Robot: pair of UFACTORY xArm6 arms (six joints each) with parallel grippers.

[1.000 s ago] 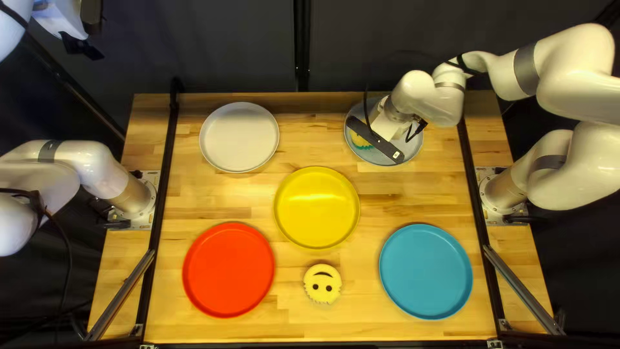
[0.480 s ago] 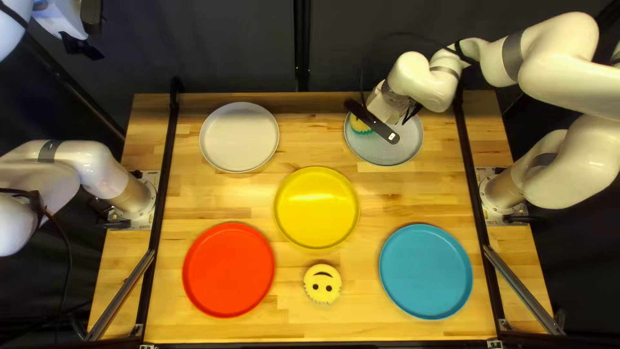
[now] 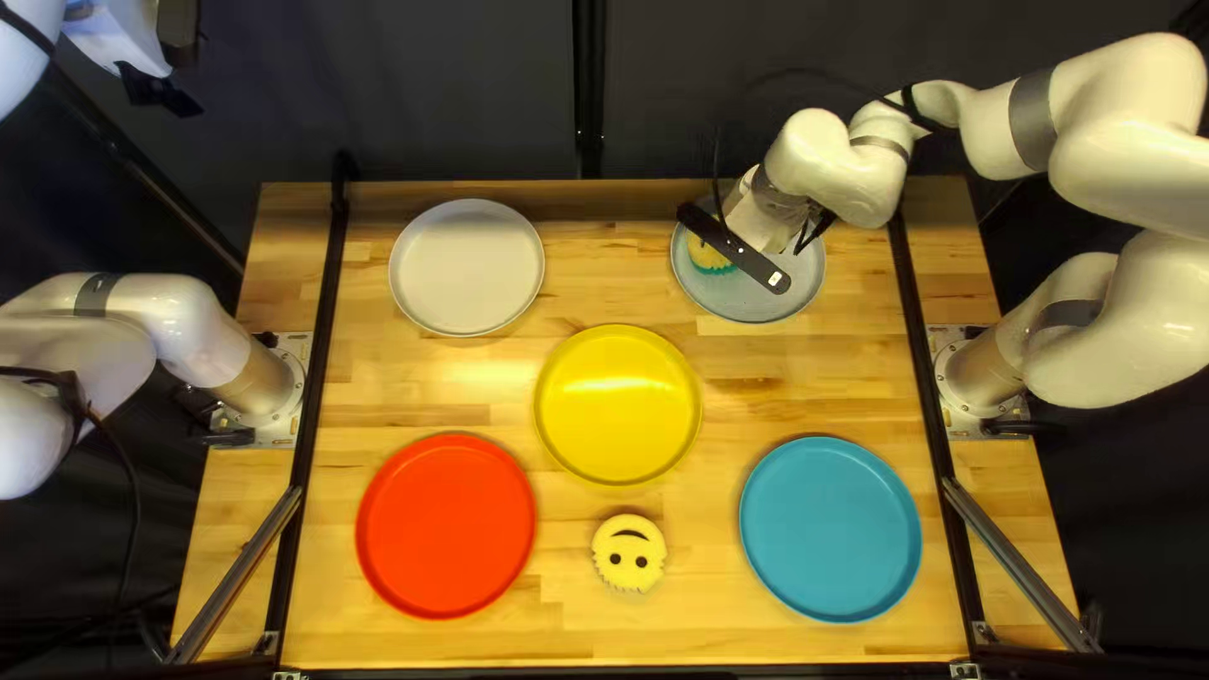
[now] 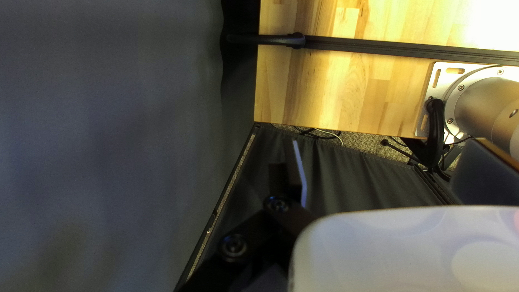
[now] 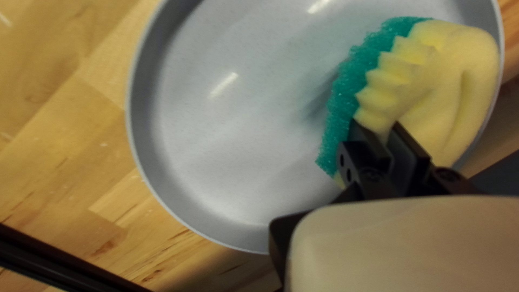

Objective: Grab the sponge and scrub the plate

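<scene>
In the top left view my right gripper [image 3: 756, 224] is low over the grey plate [image 3: 756, 300]; a black bar hides its fingertips. Pinched between both fingers of my right gripper [image 5: 383, 135] is the yellow sponge [image 5: 448, 81] with its green scrub side [image 5: 346, 103], tilted and bunched, inside the rim of the grey plate [image 5: 232, 135]. My left gripper [image 3: 158, 88] hangs raised beyond the far left table corner. In the left wrist view my left gripper [image 4: 392, 157] stands open, one finger [image 4: 298, 173] plainly visible.
A second round sponge [image 3: 629, 553] lies at the near middle. Around it stand a yellow plate [image 3: 617, 406], a red plate [image 3: 446, 527] and a blue plate [image 3: 830, 529]. A white plate [image 3: 466, 267] is at the far left. Black rails [image 3: 909, 315] run along both sides.
Over the last second my right gripper moved toward the plate's far side with the sponge, then slightly back toward the near side and right. The left arm and other plates stayed still.
</scene>
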